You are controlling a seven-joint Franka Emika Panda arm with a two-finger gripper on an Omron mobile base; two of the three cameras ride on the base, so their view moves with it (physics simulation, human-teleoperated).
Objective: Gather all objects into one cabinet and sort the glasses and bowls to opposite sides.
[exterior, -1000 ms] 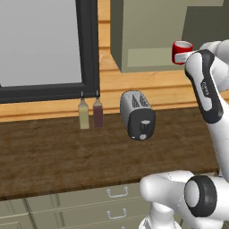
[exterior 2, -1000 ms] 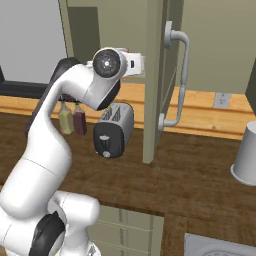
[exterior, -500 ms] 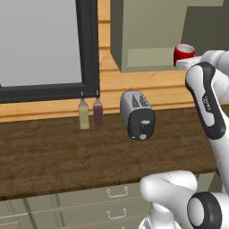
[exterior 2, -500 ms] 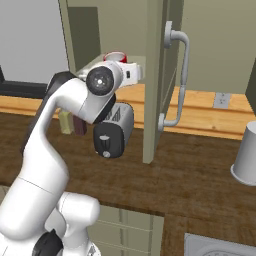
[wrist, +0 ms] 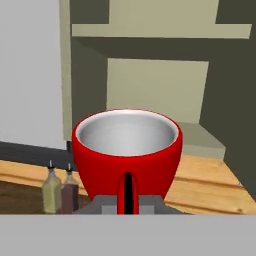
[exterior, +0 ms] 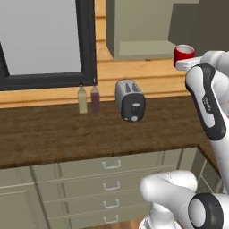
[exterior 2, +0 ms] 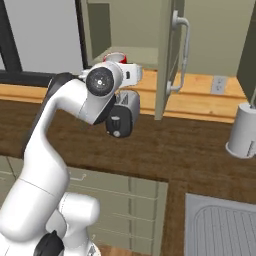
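Note:
My gripper (exterior: pixel 184 64) is shut on the bright red cup (exterior: pixel 183 53) and holds it upright in the air, in front of the open grey-green wall cabinet (exterior: pixel 143 27). The hand view has the red cup (wrist: pixel 127 152) close up, its grey inside empty, and behind it the cabinet's pale lower shelf (wrist: pixel 200 135) and upper shelf (wrist: pixel 160 31). From the right base, the cup (exterior 2: pixel 116 57) hangs left of the open cabinet door (exterior 2: pixel 166 60) with its curved tube handle (exterior 2: pixel 183 55). The beige cup, the salmon cup and the brown bowl are out of view.
A dark toaster (exterior: pixel 130 100) stands on the wooden counter (exterior: pixel 67 134) below the cup. Two slim bottles (exterior: pixel 82 99) are by the window frame. A grey canister (exterior 2: pixel 243 131) and a sink (exterior 2: pixel 220 225) lie to the right. Drawers (exterior: pixel 107 179) run under the counter.
The whole scene has slid slightly upward in both base views, so the camera has moved. The arm's elbow has folded lower while the red cup stays gripped near the cabinet opening.

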